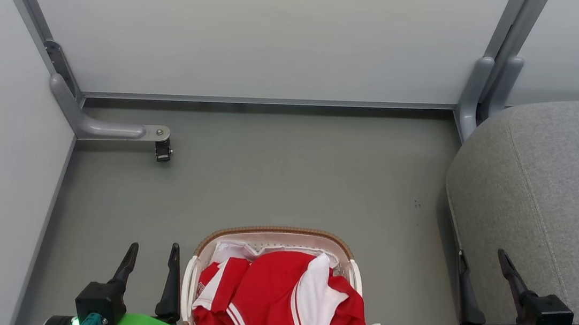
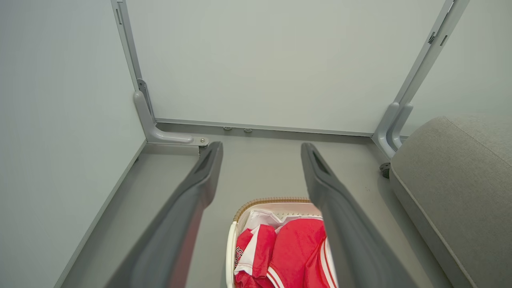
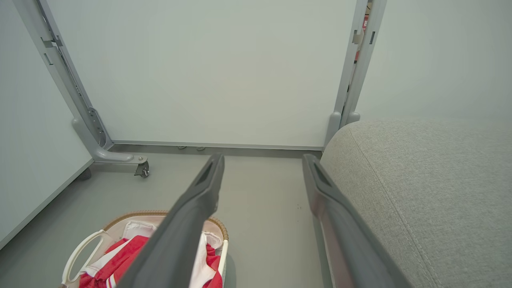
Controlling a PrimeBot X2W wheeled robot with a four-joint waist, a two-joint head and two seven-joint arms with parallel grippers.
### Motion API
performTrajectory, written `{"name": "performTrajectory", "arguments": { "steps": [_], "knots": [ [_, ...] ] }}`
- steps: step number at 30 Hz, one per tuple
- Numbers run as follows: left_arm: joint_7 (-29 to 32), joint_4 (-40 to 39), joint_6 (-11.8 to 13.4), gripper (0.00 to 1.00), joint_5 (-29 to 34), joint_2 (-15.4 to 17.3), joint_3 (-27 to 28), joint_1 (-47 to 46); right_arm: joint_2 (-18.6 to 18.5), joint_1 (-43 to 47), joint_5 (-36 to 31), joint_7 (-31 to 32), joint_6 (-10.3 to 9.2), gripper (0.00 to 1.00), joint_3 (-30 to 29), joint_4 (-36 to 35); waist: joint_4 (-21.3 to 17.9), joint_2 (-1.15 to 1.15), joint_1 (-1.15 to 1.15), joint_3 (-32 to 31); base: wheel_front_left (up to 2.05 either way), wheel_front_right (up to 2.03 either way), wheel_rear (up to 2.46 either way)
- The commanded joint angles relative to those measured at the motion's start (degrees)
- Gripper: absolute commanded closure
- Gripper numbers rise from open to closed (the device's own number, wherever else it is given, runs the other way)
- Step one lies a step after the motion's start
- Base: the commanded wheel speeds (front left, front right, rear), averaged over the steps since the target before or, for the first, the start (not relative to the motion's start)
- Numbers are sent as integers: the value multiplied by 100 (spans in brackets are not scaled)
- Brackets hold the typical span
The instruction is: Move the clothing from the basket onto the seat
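The red sports clothing with white panels and thin white stripes (image 1: 280, 301) is lying heaped in the oval white perforated plastic basket with the brown woven rim (image 1: 277, 231). The basket is sitting on the grey floor (image 1: 293, 174) at the bottom centre of the head view. Nothing red is lying on the visible part of the large grey fabric-upholstered seat (image 1: 549, 200) along the right side of that frame, so the task is judged to be at its start.

The left gripper (image 1: 155, 246) is hovering at the lower left, just beside the basket's handle on that side. Its two dark fingers are spread apart and holding nothing. The right gripper (image 1: 480, 253) is hovering at the lower right, overlapping the seat's rounded edge in the frame, likewise spread and empty.

The two appear to be flanking the basket so that either can reach in. The left is sitting nearer the heap and the right nearer the drop-off place. The garments are bulging up to the rim, which is probably making a top fold easy to pinch. Loose cloth may drag a second piece along.
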Motion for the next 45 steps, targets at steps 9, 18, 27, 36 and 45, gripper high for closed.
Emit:
{"name": "performTrajectory", "arguments": {
  "steps": [9, 18, 27, 36, 45],
  "knots": [
    [-8, -13, 25, 0, -58, 38, -9, 28, -32, 12, -36, -30, 0, 0, -27, -64, -19, 0, 0, 71, 0, 0, 0],
    [-7, 39, -111, 0, 105, 37, -167, -504, -32, -239, -75, -29, 0, 0, -115, -248, -37, 0, 0, 539, 0, 0, 0],
    [-7, 606, -298, 0, 73, 35, -561, -1724, -31, -977, -47, -29, -1, 0, -417, -649, -358, 0, 0, 1718, 0, 0, 0],
    [191, 2207, -589, 0, 116, 40, -1420, -3303, -25, -2004, 169, -29, -1, 0, -687, -1004, -877, 0, 0, 3176, 0, 0, 0],
    [640, 3412, -727, 0, 45, 45, -2380, -4403, -22, -2814, 500, -29, -1, 0, -587, -1284, -1421, 0, 0, 4267, 0, 0, 0]
  ]
}}
